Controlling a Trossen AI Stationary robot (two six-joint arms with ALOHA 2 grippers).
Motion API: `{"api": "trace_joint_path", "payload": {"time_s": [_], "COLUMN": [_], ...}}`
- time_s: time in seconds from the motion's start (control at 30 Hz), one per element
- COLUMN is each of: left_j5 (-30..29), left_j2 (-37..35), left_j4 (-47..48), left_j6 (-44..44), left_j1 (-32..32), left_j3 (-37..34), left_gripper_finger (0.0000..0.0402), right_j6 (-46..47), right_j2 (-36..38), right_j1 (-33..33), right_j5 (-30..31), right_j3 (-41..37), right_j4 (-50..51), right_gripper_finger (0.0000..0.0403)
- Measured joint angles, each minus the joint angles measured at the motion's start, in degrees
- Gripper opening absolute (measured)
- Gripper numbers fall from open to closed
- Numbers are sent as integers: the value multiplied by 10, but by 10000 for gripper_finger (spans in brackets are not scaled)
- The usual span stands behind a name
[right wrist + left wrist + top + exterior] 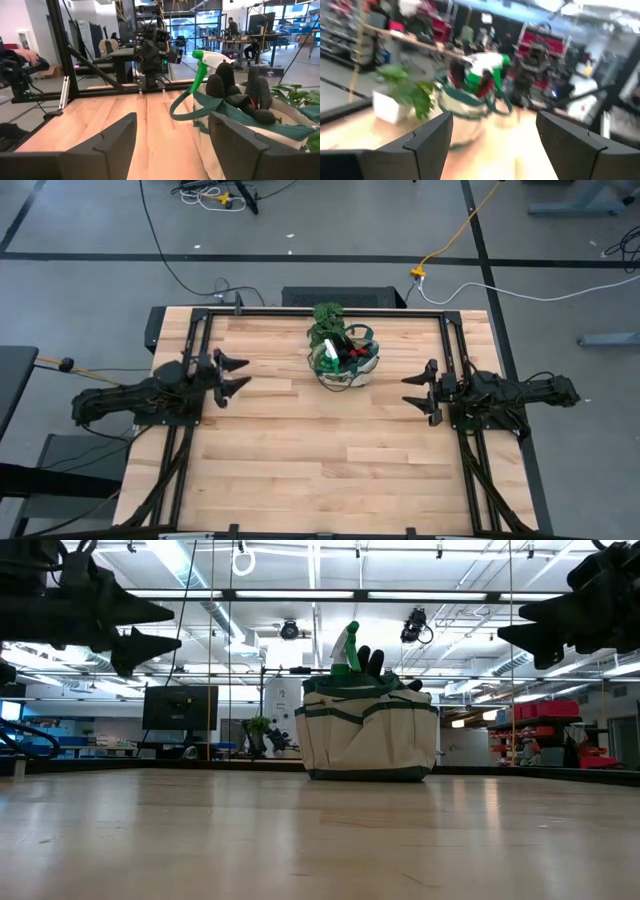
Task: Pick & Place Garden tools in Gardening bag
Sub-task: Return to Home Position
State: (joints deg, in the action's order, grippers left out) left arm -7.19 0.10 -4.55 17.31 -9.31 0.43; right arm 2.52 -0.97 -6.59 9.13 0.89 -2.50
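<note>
From above, my left pincer (243, 374) hangs over the left side of the table (300, 465) and my right pincer (408, 391) over its right side, both with fingers apart, gripping nothing. Between them, toward the far edge, stands the gardening bag (345, 364). Level with the tabletop, the green spray bottle (345, 648) and the gloves (371, 661) poke out of its top. Past my right fingers (117, 137) the bag stands close by, bottle and gloves inside; past my left ones it shows too.
</note>
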Motion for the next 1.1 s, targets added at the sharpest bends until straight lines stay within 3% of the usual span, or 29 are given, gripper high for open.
{"api": "trace_joint_path", "payload": {"time_s": [0.27, 0.53, 1.1], "left_j5": [67, 69, 69], "left_j2": [3, 3, 3], "left_j4": [22, 21, 22], "left_j6": [-121, -57, -45], "left_j1": [3, 3, 3], "left_j3": [0, 0, 0], "left_gripper_finger": [291, 291, 291], "right_j6": [0, 0, 0], "right_j2": [0, 0, 0], "right_j1": [0, 0, 0], "right_j5": [0, 0, 0], "right_j3": [0, 0, 1], "right_j4": [0, 0, 0], "right_gripper_finger": [247, 247, 247]}}
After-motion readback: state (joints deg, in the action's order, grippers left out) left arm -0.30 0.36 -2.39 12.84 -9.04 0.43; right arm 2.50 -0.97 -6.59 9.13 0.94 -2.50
